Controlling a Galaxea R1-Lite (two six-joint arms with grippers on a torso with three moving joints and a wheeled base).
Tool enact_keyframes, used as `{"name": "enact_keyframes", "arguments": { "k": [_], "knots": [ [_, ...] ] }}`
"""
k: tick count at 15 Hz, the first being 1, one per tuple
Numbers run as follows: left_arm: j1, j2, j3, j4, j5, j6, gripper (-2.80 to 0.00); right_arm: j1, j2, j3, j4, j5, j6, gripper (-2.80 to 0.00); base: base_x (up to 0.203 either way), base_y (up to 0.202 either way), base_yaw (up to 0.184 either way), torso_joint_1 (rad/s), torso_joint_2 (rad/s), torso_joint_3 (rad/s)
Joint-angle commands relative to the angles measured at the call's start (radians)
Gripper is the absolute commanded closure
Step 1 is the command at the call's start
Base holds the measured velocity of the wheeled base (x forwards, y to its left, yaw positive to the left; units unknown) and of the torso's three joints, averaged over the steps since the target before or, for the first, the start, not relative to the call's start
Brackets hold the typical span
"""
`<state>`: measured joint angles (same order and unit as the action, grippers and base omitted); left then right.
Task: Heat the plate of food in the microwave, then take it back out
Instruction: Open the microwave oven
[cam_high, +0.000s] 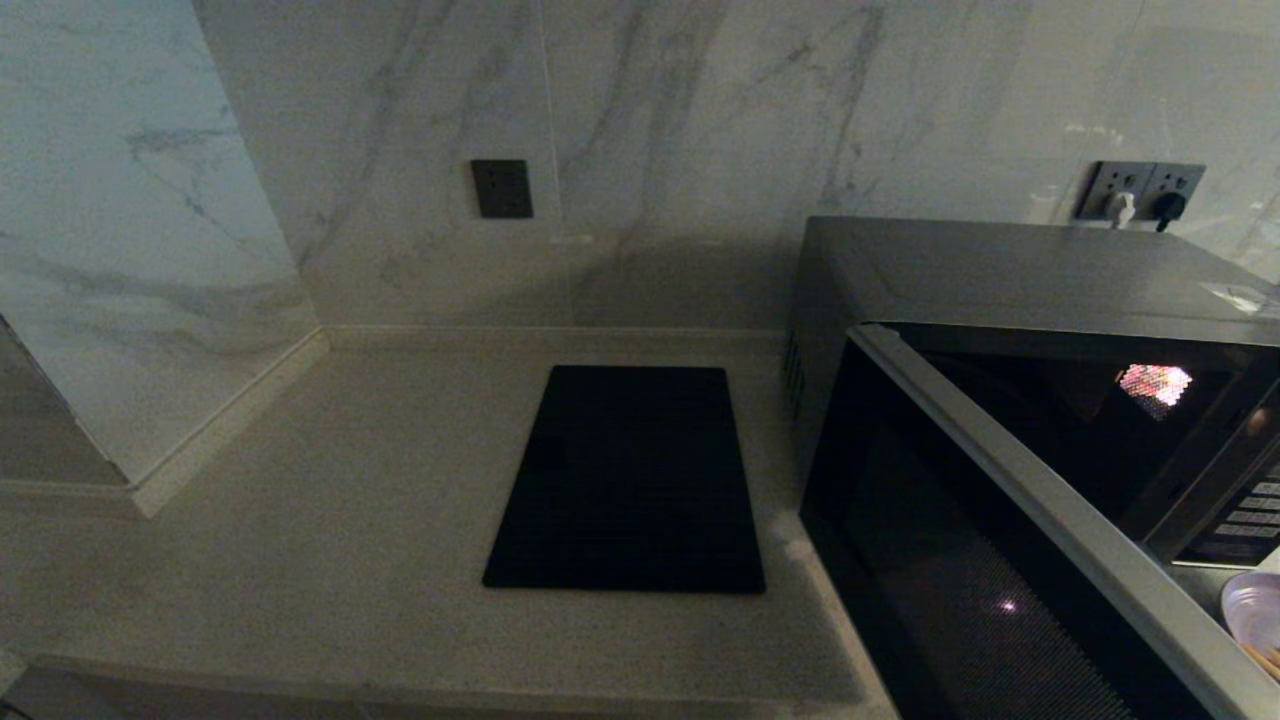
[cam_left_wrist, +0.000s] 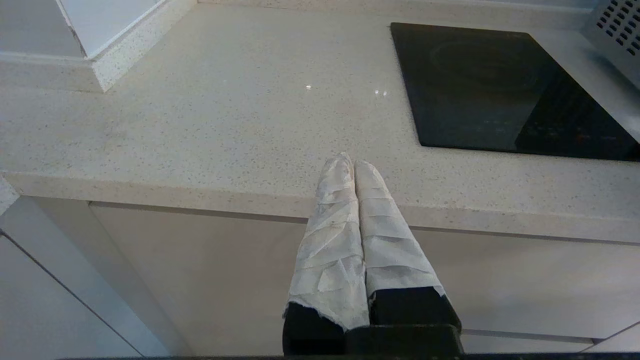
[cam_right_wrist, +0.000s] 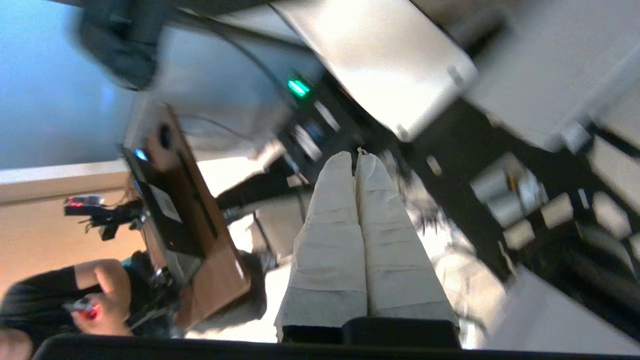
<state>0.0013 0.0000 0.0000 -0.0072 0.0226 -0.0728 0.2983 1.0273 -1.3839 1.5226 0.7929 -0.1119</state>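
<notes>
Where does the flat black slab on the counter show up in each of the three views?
Head view: black slab lies mid-frame on the counter, left of the microwave.
Left wrist view: black slab sits upper right, beyond the shut left gripper.
Right wrist view: not in it.
Shared landmark: the speckled counter, in the head and left wrist views.

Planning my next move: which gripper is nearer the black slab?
Left, likely. The left gripper sits at the counter edge facing the slab; the right gripper points away from it.
</notes>
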Motion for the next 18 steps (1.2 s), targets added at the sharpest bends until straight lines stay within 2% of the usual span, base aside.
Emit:
{"name": "enact_keyframes", "arguments": {
  "k": [1, 3, 6, 8, 9, 11, 14, 16, 18],
  "knots": [
    [0.0, 0.0, 0.0, 0.0, 0.0, -0.001, 0.0, -0.002, -0.039, -0.099, 0.007, 0.036, 0.004, 0.0, 0.0, 0.0, 0.0, 0.0, 0.0, 0.0],
    [0.0, 0.001, 0.0, 0.0, 0.0, -0.001, 0.0, -0.046, -0.041, -0.188, 0.007, 0.017, 0.045, 0.0, 0.0, 0.0, 0.0, 0.0, 0.0, 0.0],
    [0.0, 0.002, 0.0, 0.0, 0.0, -0.001, 0.0, -0.18, -0.016, -0.342, 0.007, -0.08, 0.218, 0.0, 0.0, 0.0, 0.0, 0.0, 0.0, 0.0],
    [0.0, 0.001, 0.0, 0.0, 0.0, -0.001, 0.0, -0.29, 0.012, -0.381, -0.001, -0.179, 0.356, 0.0, 0.0, 0.0, 0.0, 0.0, 0.0, 0.0],
    [0.0, 0.0, 0.0, 0.0, 0.0, -0.001, 0.0, -0.351, 0.03, -0.383, -0.049, -0.247, 0.436, 0.0, 0.0, 0.0, 0.0, 0.0, 0.0, 0.0],
    [0.0, 0.0, 0.0, 0.0, 0.0, -0.001, 0.0, -0.443, 0.077, -0.335, -0.165, -0.422, 0.543, 0.0, 0.0, 0.0, 0.0, 0.0, 0.0, 0.0],
    [0.0, 0.001, 0.0, 0.0, 0.0, -0.001, 0.0, -0.51, 0.152, -0.212, -0.269, -0.621, 0.572, 0.0, 0.0, 0.0, 0.0, 0.0, 0.0, 0.0],
    [0.0, 0.001, 0.0, 0.0, 0.0, -0.001, 0.0, -0.606, 0.209, -0.174, -0.324, -0.653, 0.576, 0.0, 0.0, 0.0, 0.0, 0.0, 0.0, 0.0],
    [0.0, 0.0, 0.0, 0.0, 0.0, -0.001, 0.0, -0.708, 0.27, -0.121, -0.46, -0.662, 0.572, 0.0, 0.0, 0.0, 0.0, 0.0, 0.0, 0.0]
  ]
}}
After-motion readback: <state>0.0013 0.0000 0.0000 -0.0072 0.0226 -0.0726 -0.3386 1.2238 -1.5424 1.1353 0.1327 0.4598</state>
